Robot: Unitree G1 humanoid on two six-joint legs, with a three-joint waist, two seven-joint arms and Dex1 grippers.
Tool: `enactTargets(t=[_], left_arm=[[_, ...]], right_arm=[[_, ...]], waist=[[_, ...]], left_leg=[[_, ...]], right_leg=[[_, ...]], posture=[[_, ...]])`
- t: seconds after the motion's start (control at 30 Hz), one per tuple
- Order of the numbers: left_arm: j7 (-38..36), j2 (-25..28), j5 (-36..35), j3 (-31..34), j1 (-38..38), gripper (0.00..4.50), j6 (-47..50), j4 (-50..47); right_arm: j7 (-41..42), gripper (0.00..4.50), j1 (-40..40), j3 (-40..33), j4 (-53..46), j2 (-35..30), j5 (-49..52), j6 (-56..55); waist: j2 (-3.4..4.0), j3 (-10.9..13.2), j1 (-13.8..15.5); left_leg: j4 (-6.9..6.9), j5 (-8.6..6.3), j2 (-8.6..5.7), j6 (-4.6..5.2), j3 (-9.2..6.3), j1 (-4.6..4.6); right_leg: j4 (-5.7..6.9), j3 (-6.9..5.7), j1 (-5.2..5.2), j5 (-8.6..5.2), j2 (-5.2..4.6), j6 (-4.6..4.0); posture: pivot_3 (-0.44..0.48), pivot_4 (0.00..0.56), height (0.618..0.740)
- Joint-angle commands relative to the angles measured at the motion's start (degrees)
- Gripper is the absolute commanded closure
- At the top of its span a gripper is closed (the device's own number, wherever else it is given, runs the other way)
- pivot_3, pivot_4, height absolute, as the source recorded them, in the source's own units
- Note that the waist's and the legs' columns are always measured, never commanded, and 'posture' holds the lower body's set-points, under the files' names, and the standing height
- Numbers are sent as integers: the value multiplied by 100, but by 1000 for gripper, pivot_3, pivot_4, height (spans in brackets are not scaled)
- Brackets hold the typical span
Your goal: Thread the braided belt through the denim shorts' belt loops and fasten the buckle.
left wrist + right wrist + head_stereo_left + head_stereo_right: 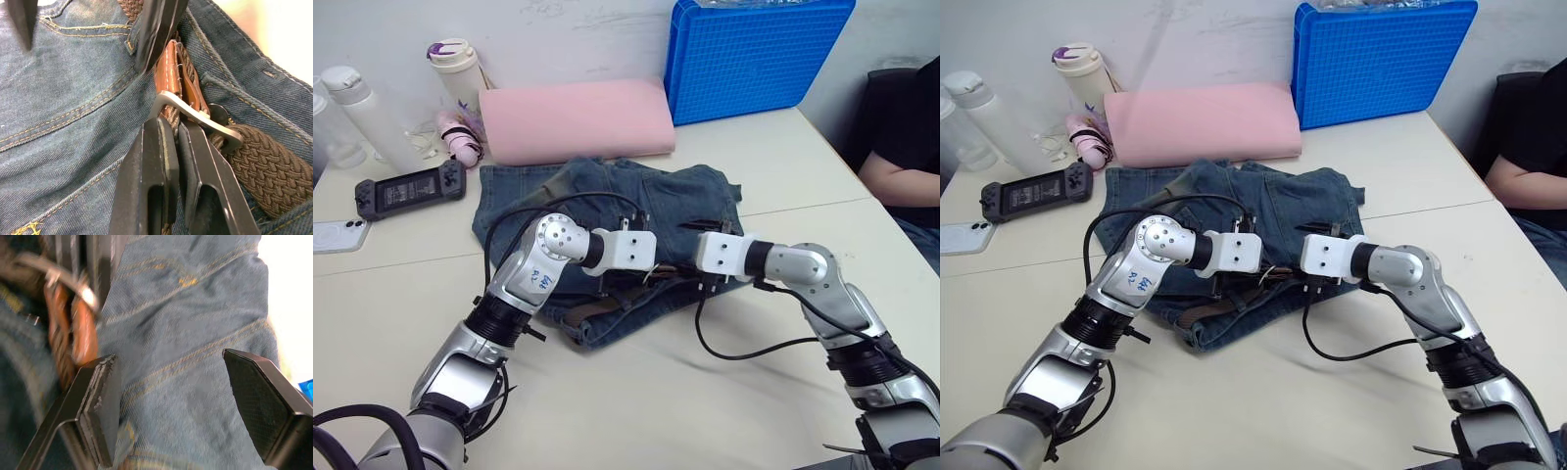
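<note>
Denim shorts point(636, 211) lie spread on the pale worktop point(724, 392), and both claws meet over the front edge of them, at the waistband. The left claw point(171, 128) has its two black fingers pressed together, with the tips against the silver buckle point(193, 115). It looks clenched on the braided belt at the buckle, with the tan leather tab just beyond the fingertips. The brown braided belt point(264, 171) runs away from the buckle along the waistband, to one side of this claw. The right claw point(168, 382) faces the left one and is released: its fingers stand well apart with bare denim between them, holding nothing. In the right wrist view the buckle and the leather tab are seen just beside one finger of this claw, near the tips of the left claw. Beyond both claws, past the shorts, a pink foam roll point(573, 117) lies on the worktop, with a blue crate point(749, 54) beside it. Further toward the left arm's side are a black game controller point(409, 191) and a bottle point(455, 69).
</note>
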Motion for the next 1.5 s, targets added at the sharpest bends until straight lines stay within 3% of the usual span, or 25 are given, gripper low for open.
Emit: enactTargets(t=[0.03,0.6,0.7,0.9,1.03,1.2,1.33,1.47,1.5], left_arm=[[93,10,-84,46,-94,4500,52,-109],[285,-42,-103,-87,95,4500,468,-483],[292,-66,-108,-103,48,4500,417,-433],[378,-84,-58,-122,-46,4500,311,-288],[550,-186,-261,127,-136,4500,370,-205],[232,-203,-1121,770,-161,2459,1199,-529],[34,456,-1291,1137,-113,681,1342,-509],[-207,1057,-1773,1597,125,681,1754,-665],[-259,1145,-1959,1712,218,968,1932,-822]], right_arm=[[165,963,-27,-181,-219,-224,74,37],[349,963,-174,100,-305,136,148,20],[325,1684,-174,121,-245,199,112,-19],[330,4430,-51,172,-285,202,129,-19],[305,4430,61,182,-239,169,88,-104],[273,4500,81,185,-162,150,66,-154],[272,4500,76,186,-137,150,63,-183],[278,4500,75,206,-111,160,63,-228],[282,4500,69,213,-121,166,63,-225]], waist=[[0,0,-4],[0,0,4],[0,0,4],[0,0,8],[0,0,6],[0,0,-5],[0,0,-20],[1,-1,-38],[1,-1,-45]], left_leg=[[0,0,1,0,0,0],[1,0,2,0,0,0],[1,0,2,0,0,0],[1,0,1,0,0,0],[1,0,1,0,0,0],[2,0,2,0,0,0],[2,0,6,0,0,0],[0,0,8,0,0,2],[-1,0,8,0,0,2]], right_leg=[[0,0,0,0,0,0],[1,0,0,0,-1,0],[1,0,0,0,-1,0],[1,0,0,0,-1,0],[1,0,0,0,0,0],[2,0,0,0,0,0],[2,0,-1,0,-2,0],[1,1,-1,0,-1,0],[1,1,-1,0,-1,0]], posture=[[0,150,740],[0,150,740],[0,150,740],[0,150,740],[0,150,740],[0,150,740],[0,150,740],[0,150,740],[0,150,740]])
